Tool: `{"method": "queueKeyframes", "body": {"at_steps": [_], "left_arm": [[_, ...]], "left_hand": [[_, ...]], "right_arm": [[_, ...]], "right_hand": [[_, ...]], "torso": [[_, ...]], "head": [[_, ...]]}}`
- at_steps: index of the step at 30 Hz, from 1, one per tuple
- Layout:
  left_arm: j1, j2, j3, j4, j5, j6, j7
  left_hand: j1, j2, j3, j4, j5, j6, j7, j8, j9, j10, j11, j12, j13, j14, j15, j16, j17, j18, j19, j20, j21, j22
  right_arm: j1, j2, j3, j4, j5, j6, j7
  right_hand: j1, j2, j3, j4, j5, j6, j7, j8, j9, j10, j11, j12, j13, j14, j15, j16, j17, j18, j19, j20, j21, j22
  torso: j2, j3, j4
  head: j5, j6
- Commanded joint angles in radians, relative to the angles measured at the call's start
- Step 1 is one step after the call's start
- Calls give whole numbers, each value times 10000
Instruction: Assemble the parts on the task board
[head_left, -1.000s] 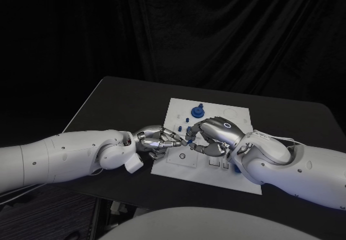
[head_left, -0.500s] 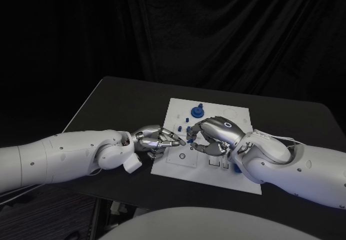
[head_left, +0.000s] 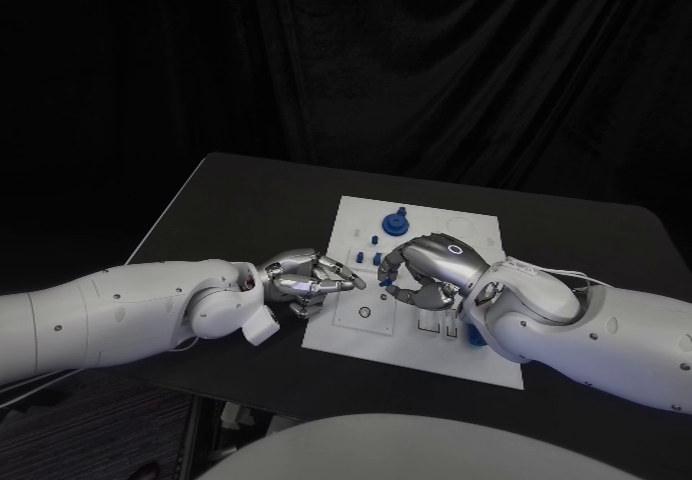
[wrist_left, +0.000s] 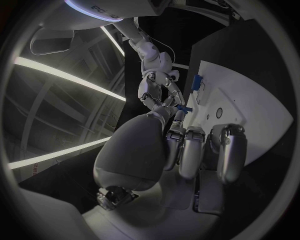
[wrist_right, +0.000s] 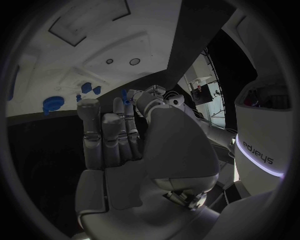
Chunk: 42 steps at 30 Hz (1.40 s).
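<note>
The white task board (head_left: 411, 340) lies mid-table. My two hands meet over its left half. My right hand (head_left: 430, 268) is curled, with a small blue part (head_left: 385, 281) pinched at its fingertips. The wrist views show the same part (wrist_left: 183, 107) (wrist_right: 124, 95) between the two hands. My left hand (head_left: 310, 278) has its fingers curled in. One fingertip (wrist_left: 178, 114) points at the part from close by, and I cannot tell whether it touches. A large blue knob (head_left: 395, 221) and three small blue parts (head_left: 372, 238) (head_left: 378, 258) stand on the board's far side.
Another blue piece (head_left: 472, 338) sits by my right forearm near the board's front. The board (wrist_right: 94, 40) has round holes and shallow recesses, with blue parts (wrist_right: 53, 102) (wrist_right: 86, 87) at one edge. Bare black table (head_left: 231, 210) surrounds the board.
The hands, touching at their fingertips a second ago, have drawn slightly apart. The right hand has shifted a little to the right, and the blue part has stayed with it.
</note>
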Motion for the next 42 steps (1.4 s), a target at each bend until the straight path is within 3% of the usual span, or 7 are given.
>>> {"method": "queueKeyframes", "body": {"at_steps": [1, 11, 30, 42], "left_arm": [[-20, -19, 7, 33, 70, -131, 109], [-20, -77, 7, 50, 70, -195, 145], [-20, -71, 7, 26, 70, -173, 150], [-20, -73, 7, 30, 70, -166, 151]], "left_hand": [[-17, -41, 59, -14, 17, 84, 2, 68, 1, 1114, -28, -3, 2608, 1040, 17, 27, 2634, 211, -85, -4, -54, 2158], [-21, -42, 62, -15, 19, 89, 1, 71, 2, 1114, -29, -3, 2608, 1040, 17, 27, 2634, 215, -95, -4, -63, 2153], [-21, -42, 62, -15, 19, 89, 1, 71, 2, 1114, -29, -3, 2608, 1040, 17, 27, 2634, 215, -95, -4, -63, 2153], [-51, -52, 90, -19, 29, 110, -3, 82, 3, 1114, -32, -3, 2608, 1040, 14, 27, 2634, 217, -104, -6, -71, 2150]], "right_arm": [[14, 64, -3, -114, -459, 745, -557], [-2, 403, -16, -489, -931, 1598, -999], [-108, 905, -32, -969, -1143, 1896, -1018], [-135, 944, -32, -1029, -1146, 2098, -1058]], "right_hand": [[-30, 57, -60, -19, -68, -53, -5, -79, -5, 70, 3, -47, -14, 4, -2, -65, -16, -56, 29, 4, -45, 741], [-57, 80, -97, -1, -294, -43, -10, -133, -21, 68, 12, -128, -44, -18, 13, -80, -2, -41, -39, 16, -159, 714], [-25, 99, -87, -19, -340, -44, -11, -158, -30, 85, 7, -143, -49, 26, 11, -39, 139, -38, -51, 18, -173, 712], [-29, 100, -92, -17, -358, -49, -7, -172, -35, 95, 8, -148, -50, 29, 12, -33, 152, -34, -61, 19, -194, 707]], "torso": [[-9, -6, 9], [-7, 2, 4], [8, 11, 21], [2, 8, -1]], "head": [[-6, 0], [22, 0], [-37, 0], [23, 0]]}}
